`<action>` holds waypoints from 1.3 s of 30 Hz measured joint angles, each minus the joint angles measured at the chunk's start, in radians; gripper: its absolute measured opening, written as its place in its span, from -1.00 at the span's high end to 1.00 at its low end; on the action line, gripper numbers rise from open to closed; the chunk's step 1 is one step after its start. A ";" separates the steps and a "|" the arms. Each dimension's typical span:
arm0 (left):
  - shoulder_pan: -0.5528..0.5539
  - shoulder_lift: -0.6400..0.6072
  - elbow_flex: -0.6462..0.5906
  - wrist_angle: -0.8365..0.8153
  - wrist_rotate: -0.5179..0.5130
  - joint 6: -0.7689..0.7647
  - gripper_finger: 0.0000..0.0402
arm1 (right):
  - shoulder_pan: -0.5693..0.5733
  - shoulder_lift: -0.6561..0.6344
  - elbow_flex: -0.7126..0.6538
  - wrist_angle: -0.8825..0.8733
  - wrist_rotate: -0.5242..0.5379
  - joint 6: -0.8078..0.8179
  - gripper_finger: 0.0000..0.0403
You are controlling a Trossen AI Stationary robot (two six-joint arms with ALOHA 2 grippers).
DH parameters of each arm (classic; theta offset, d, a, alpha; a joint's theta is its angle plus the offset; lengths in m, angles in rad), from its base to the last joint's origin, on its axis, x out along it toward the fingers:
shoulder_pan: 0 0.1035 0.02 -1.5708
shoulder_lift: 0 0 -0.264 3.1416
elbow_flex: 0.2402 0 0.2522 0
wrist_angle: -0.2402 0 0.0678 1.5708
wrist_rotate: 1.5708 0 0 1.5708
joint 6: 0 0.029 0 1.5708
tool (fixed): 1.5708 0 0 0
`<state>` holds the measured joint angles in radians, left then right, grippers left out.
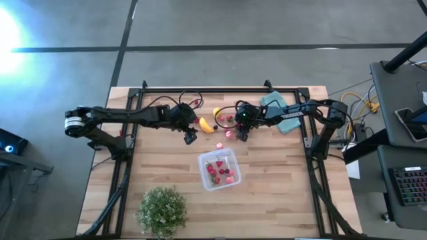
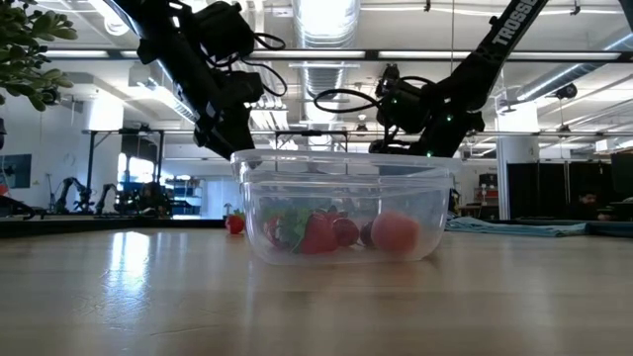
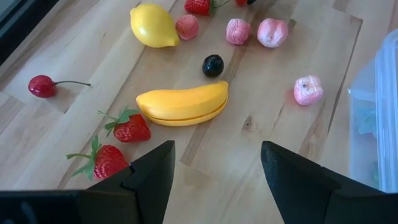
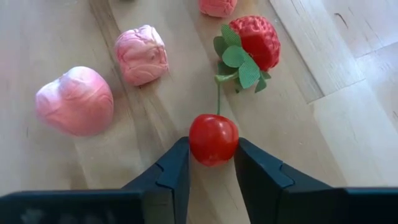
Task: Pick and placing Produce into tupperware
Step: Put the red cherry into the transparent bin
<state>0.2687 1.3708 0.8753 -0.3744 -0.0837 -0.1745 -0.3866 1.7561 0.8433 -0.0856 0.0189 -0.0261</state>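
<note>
The produce lies scattered on the wooden table beyond the tupperware [image 1: 218,169], which holds several red and pink pieces [image 2: 321,232]. My right gripper [image 4: 213,146] is down on the table, shut on a red cherry [image 4: 213,138]. Close beside it lie a strawberry [image 4: 252,42] and pink pieces [image 4: 74,101]. My left gripper [image 3: 217,155] hangs open above the table, just short of the banana [image 3: 183,104]. Beyond it lie a lemon [image 3: 153,25], two strawberries [image 3: 127,127], another cherry [image 3: 42,86] and a dark berry [image 3: 212,65]. My right gripper pinches the cherry's round red body [image 4: 198,142] between its two fingertips, one on either side. The fingers slant down from the table's right side. The green stem [image 4: 218,99] points away from the gripper toward the strawberry; whether the cherry is clear of the table I cannot tell.
A bushy potted plant [image 1: 162,211] stands near the front edge, left of the tupperware. A teal folded cloth [image 1: 277,107] lies at the back right, under my right arm. Bare wood stretches to the right and front of the tupperware.
</note>
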 joint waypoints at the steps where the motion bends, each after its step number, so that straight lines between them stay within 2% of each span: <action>1: 0.000 0.000 0.000 0.000 0.000 0.000 -0.11 | 0.000 0.000 0.000 0.000 0.000 0.000 0.46; 11: 0.000 0.000 -0.007 0.000 0.000 0.000 -0.11 | 0.003 -0.052 0.000 -0.014 0.000 0.052 0.47; 18: 0.000 0.000 -0.015 0.000 0.000 -0.002 -0.11 | 0.029 -0.144 0.000 -0.091 -0.020 0.052 0.47; 24: 0.000 0.000 -0.016 0.043 0.000 -0.006 -0.11 | 0.134 -0.244 0.000 -0.179 -0.029 0.051 0.47; 29: 0.000 0.000 -0.011 0.127 0.002 -0.108 -0.11 | 0.237 -0.301 0.000 -0.186 -0.010 0.043 0.47; 33: 0.000 0.000 -0.014 0.158 -0.003 -0.135 -0.11 | 0.286 -0.326 0.000 -0.230 0.009 0.021 0.47; 36: -0.001 0.011 -0.015 0.165 -0.053 -0.138 -0.11 | 0.321 -0.333 0.000 -0.228 0.010 0.017 0.47; 39: -0.001 0.014 -0.016 0.155 -0.060 -0.212 -0.11 | 0.360 -0.333 0.000 -0.208 0.008 -0.006 0.47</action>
<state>0.2676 1.3853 0.8593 -0.2193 -0.1434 -0.3862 -0.0270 1.4230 0.8433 -0.2937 0.0273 -0.0319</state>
